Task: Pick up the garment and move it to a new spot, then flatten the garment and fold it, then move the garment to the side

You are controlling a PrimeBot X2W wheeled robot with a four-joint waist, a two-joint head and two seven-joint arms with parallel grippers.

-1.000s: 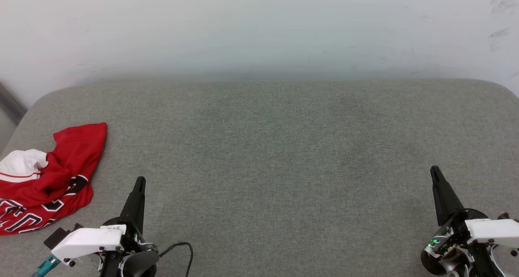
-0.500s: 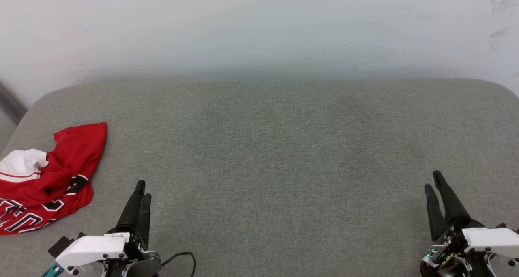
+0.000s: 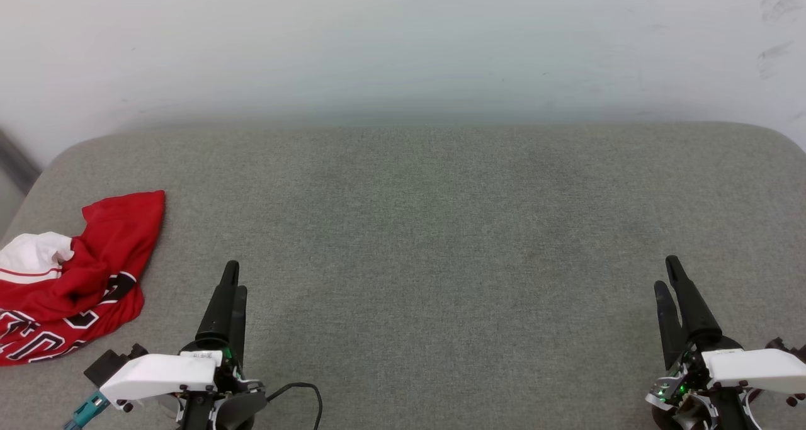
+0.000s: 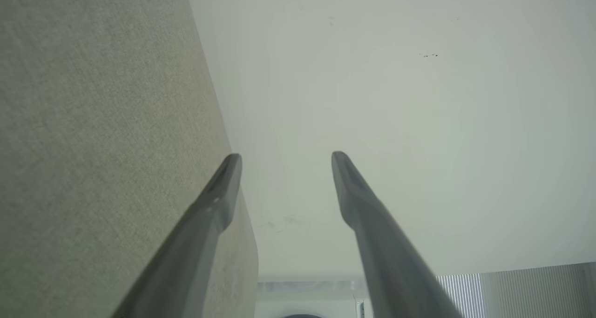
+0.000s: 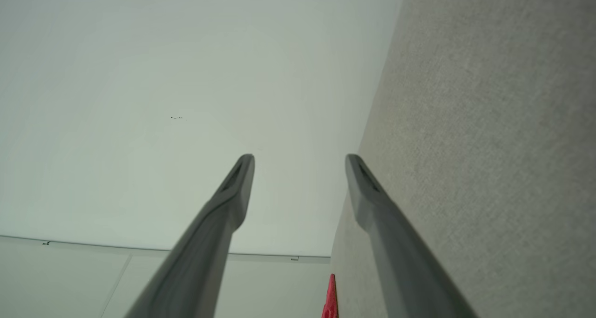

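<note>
The garment (image 3: 82,272) lies crumpled at the tabletop's (image 3: 441,228) nine o'clock edge, apart from both spread, empty claws. I'd send the left claw (image 3: 236,279) toward its nine o'clock (it is nearer than the right claw (image 3: 665,272)) and pinch a raised red fold.

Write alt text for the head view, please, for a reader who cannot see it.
A crumpled red jersey with a white sleeve and black lettering lies at the left edge of a grey padded surface. The left gripper and right gripper sit at the lower corners, fingers apart and empty, neither touching it.
</note>
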